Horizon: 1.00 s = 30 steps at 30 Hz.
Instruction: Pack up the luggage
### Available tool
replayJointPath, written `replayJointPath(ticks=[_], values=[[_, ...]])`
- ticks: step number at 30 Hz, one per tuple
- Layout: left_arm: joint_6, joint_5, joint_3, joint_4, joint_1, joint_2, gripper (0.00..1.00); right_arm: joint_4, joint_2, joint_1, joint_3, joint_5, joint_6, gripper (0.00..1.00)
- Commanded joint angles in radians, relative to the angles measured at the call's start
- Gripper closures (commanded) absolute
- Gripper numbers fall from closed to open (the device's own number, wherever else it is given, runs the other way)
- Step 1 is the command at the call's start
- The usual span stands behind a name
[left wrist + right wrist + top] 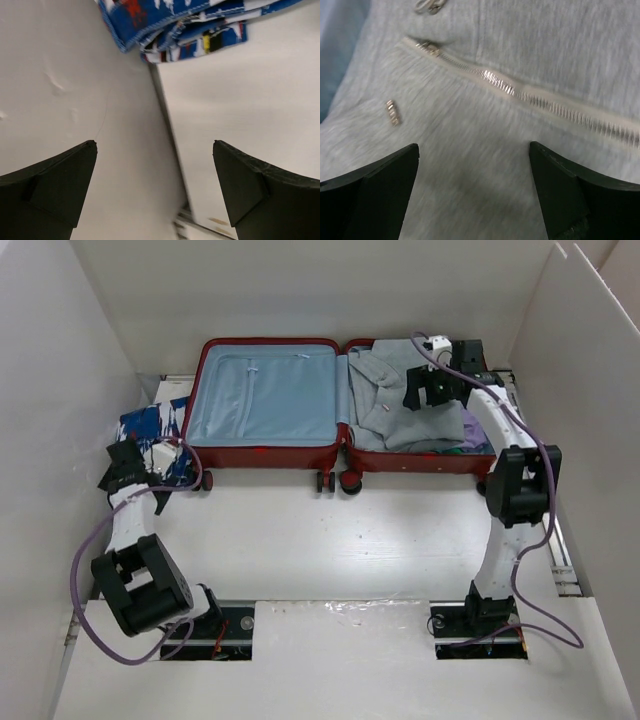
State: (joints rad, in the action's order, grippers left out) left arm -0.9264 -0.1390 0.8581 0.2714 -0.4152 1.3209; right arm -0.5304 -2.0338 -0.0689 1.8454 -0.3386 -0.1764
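- Right pincer (428,390) hangs with its jaws spread wide and empty; your left pincer (130,465) is equally wide and holds nothing.
- The luggage (265,395) lies open flat. Its filled half sits directly below your right pincer, and its bare blue-lined half lies between the two pincers.
- A grey garment (385,405) is bunched right under your right pincer. Pushing it sideways could spill it over the rim.
- A blue patterned cloth (150,425) lies folded just ahead of your left pincer, outside the luggage. A shallow pinch may catch only the top layer, so it unfolds and drags.
- The garment's zip (520,92) runs just beyond the right pincer's fingertips; its teeth could snag a dragging finger.
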Motion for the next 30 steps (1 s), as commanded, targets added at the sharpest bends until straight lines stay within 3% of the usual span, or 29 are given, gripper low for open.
replayJointPath(ticks=[1,3,6,10,11,12,13,15,17,18,21,22,24,28,30], values=[[-0.340,0.172,-0.008,-0.124,-0.027,-0.042,0.00,0.010,0.135,-0.023,-0.014,-0.030,-0.008,0.05],[-0.413,0.220,0.001,-0.115,-0.027,-0.042,0.00,-0.023,0.159,-0.032,-0.014,0.001,-0.008,0.05],[-0.307,0.292,0.187,-0.037,-0.027,-0.029,0.00,-0.052,0.184,-0.057,-0.023,0.059,-0.008,0.05],[0.109,0.406,0.442,-0.030,-0.027,0.006,0.00,-0.043,0.266,-0.077,-0.089,0.099,-0.008,0.05],[0.446,0.335,0.523,-0.058,-0.027,0.020,0.00,-0.028,0.280,-0.086,-0.106,0.099,-0.008,0.05],[0.557,0.334,0.574,-0.007,-0.040,0.041,0.00,-0.028,0.293,-0.086,-0.121,0.099,-0.008,0.05],[0.587,0.427,0.625,0.055,-0.084,0.094,0.00,-0.017,0.302,-0.086,-0.132,0.099,-0.008,0.05],[0.514,0.717,0.734,0.188,-0.134,0.139,0.00,-0.017,0.322,-0.086,-0.144,0.099,-0.008,0.05],[0.410,0.798,0.719,0.189,-0.181,0.152,0.00,-0.039,0.331,-0.095,-0.131,0.099,-0.008,0.05],[0.350,0.703,0.614,0.148,-0.181,0.124,0.00,-0.039,0.331,-0.095,-0.130,0.099,-0.008,0.05],[-0.095,0.526,0.281,-0.214,-0.128,-0.049,0.00,-0.039,0.342,-0.095,-0.130,0.099,-0.008,0.05],[-0.262,0.492,0.071,-0.327,-0.128,-0.089,0.00,-0.039,0.342,-0.095,-0.130,0.099,-0.020,0.05],[-0.625,0.483,-0.036,-0.333,-0.119,-0.123,0.00,-0.048,0.342,-0.095,-0.141,0.099,-0.020,0.05],[-0.904,0.510,-0.050,-0.109,-0.119,-0.069,0.00,-0.048,0.320,-0.104,-0.150,0.076,-0.029,0.05],[-0.924,0.510,-0.086,-0.161,-0.119,-0.045,0.00,-0.057,0.320,-0.117,-0.150,0.076,-0.029,0.05]])
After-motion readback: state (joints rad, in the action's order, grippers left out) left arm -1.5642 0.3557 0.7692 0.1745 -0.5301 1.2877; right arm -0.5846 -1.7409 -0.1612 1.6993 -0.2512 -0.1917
